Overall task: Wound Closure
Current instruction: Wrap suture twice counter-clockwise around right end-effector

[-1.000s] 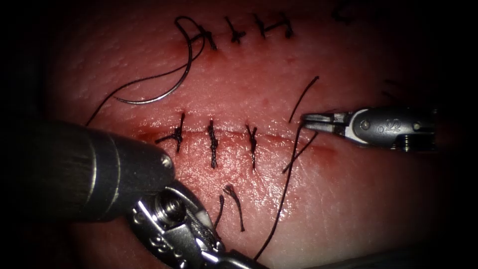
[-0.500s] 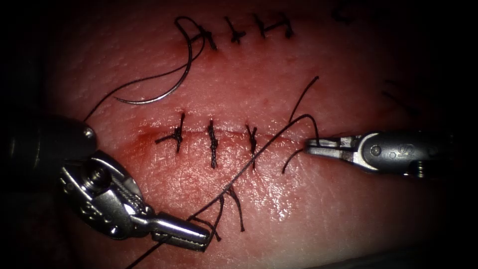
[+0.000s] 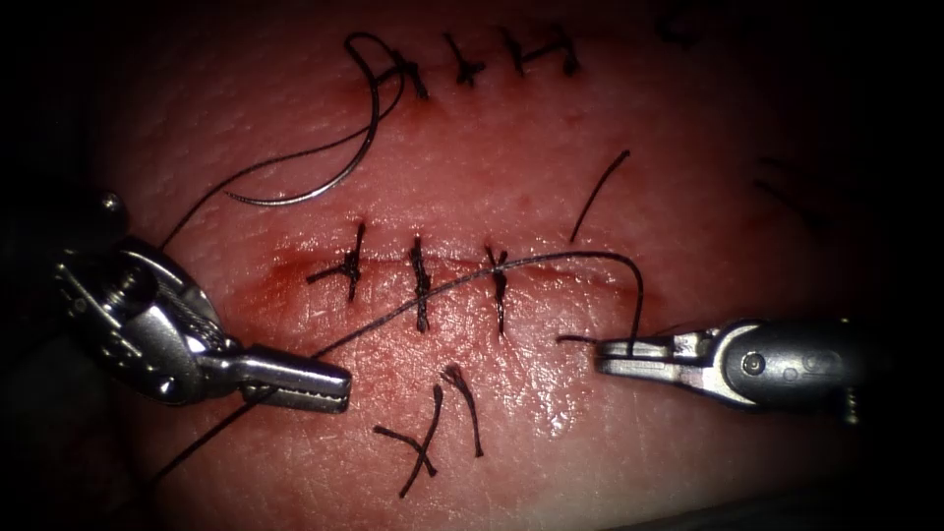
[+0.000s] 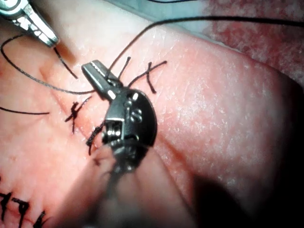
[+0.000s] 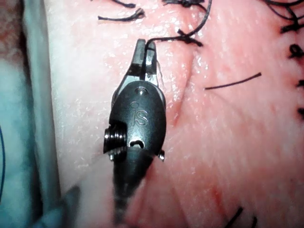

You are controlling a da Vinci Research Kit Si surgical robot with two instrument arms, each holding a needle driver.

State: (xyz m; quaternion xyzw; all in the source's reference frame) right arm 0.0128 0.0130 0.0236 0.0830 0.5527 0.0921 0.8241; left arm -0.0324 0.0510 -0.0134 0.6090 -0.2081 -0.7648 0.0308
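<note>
On the left side of the endoscope view, the left tool (image 3: 329, 383) has its jaws closed on the thread (image 3: 433, 295), which runs across the cut (image 3: 570, 267) to the right tool (image 3: 615, 349), also clamped on it. The needle (image 3: 324, 182) lies free on the tissue (image 3: 639, 177) above the cut, not in it. A hard pull could tear the tissue or snap the thread. Three finished stitches (image 3: 421, 285) and cut ends (image 3: 433, 442) lie close and may catch the strand.
</note>
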